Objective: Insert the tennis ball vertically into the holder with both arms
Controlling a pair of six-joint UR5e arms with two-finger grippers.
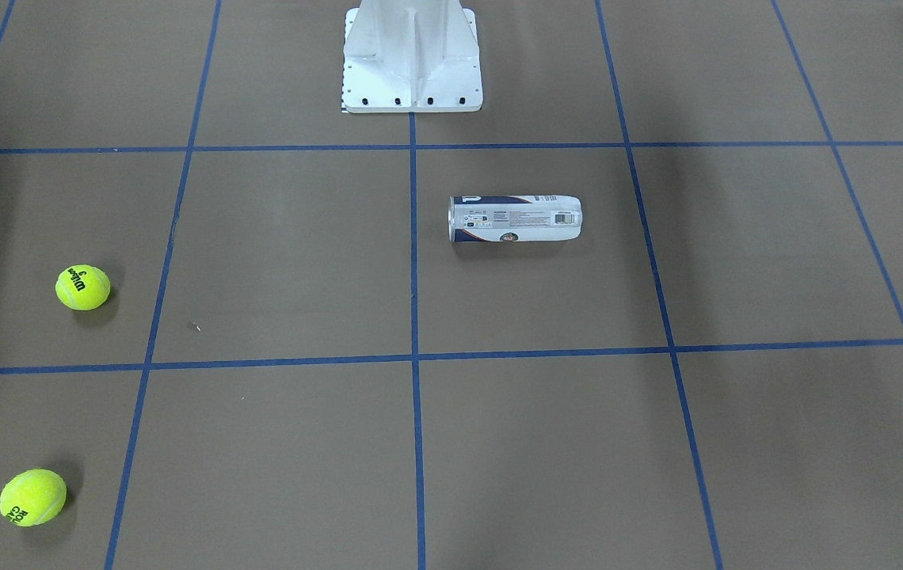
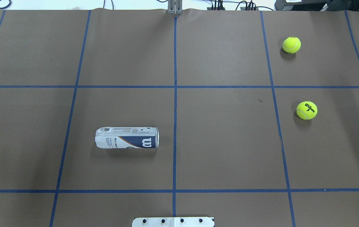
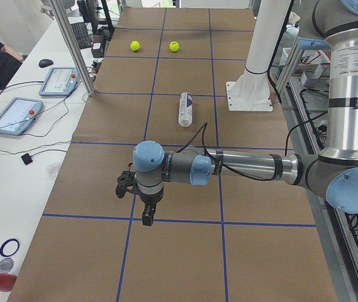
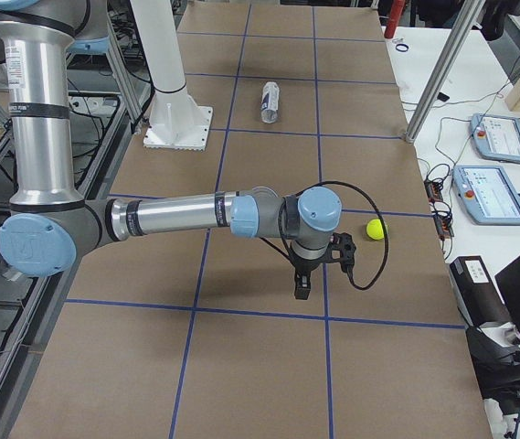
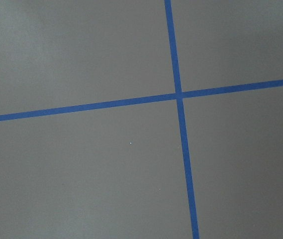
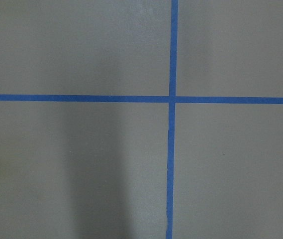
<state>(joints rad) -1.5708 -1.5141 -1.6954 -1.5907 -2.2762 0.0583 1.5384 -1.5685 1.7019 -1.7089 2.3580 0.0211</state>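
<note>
Clearance looks like the reason the left end effector [image 3: 147,217] hangs pointing down above a crossing of blue tape lines [image 5: 178,95], outside the overhead and front views. Only a side view shows it, so whether its fingers are apart or together cannot be told. The right end effector [image 4: 302,288] hangs the same way toward the opposite end of the table [image 2: 230,142], and its state cannot be told either.

The left arm [image 3: 248,167] and the right arm [image 4: 177,215] each reach out level over the table from the robot's edge, parked away from the work.

The holder [image 2: 126,137] lies on its side on the robot's left half with its rimmed mouth toward the centre line. It probably lies there for the left arm to stand it upright. One tennis ball [image 2: 306,110] and the other ball [image 2: 291,44] rest on the right half, well apart from the holder, likely for the right arm to pick one and drop it in.
</note>
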